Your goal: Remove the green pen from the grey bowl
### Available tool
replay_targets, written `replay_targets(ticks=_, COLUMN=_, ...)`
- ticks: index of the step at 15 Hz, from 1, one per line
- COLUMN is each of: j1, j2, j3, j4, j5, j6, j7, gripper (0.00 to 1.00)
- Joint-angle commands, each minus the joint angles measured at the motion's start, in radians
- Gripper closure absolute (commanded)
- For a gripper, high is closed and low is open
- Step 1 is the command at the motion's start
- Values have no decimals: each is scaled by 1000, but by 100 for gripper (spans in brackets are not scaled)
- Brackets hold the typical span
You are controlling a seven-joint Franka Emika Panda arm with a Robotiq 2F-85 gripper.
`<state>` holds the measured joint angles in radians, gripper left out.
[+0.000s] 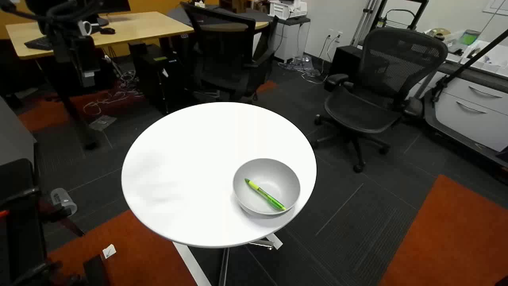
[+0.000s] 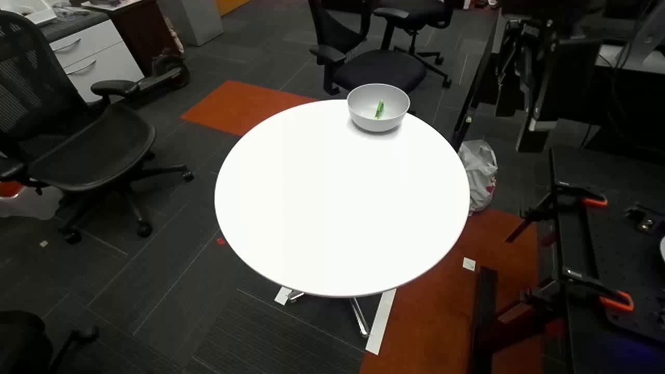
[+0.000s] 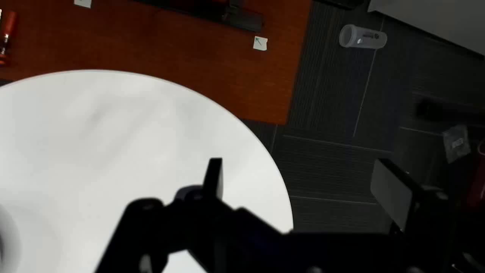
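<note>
Over on the round white table point(image 1: 178, 171), right up near the edge, sits the grey bowl point(image 1: 283, 176), upright, and inside it, bright as you like, the green pen point(image 1: 265, 194)! It lies on a slant against the pale interior, one tip darker than the rest of the barrel, its whole length within the rim. Both exterior views give the same verdict: pen in the bowl, bowl on the table.

Across to the gripper point(image 3: 301, 176), looming large in the wrist view, and it's spread wide! The fingers point(image 3: 390, 193) stand well apart, with the curve of the table's edge and the dark floor point(image 3: 333, 151) showing through the gap. In an exterior view it hangs at the upper left, a dark shape well apart from the bowl, too murky there to read any finer.

Around the arena, a black mesh chair point(image 1: 401, 63) stands near the table, and a pale plastic bag point(image 2: 479, 176) shows just past the table's edge in an exterior view. Down on the floor in the wrist view, a clear cup point(image 3: 365, 38) lies on its side, and a scrap of white paper point(image 3: 260, 43) marked with an arrow rests on the orange carpet point(image 3: 246, 87).
</note>
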<state>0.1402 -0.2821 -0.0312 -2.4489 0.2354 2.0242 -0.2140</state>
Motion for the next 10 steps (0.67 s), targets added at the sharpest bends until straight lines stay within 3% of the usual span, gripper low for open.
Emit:
replay_targets(ticks=1, j1=-18, j2=0, j3=17, j4=1, j5=5, j6=-2, j7=-4, gripper=0)
replay_targets(ticks=6, j1=-18, j2=0, j3=17, j4=1, j5=5, j6=-2, j7=-4, gripper=0)
replay_targets(ticks=10, j1=-73, j2=23, j3=14, j4=18, j5=-36, j6=115, j7=130, gripper=0)
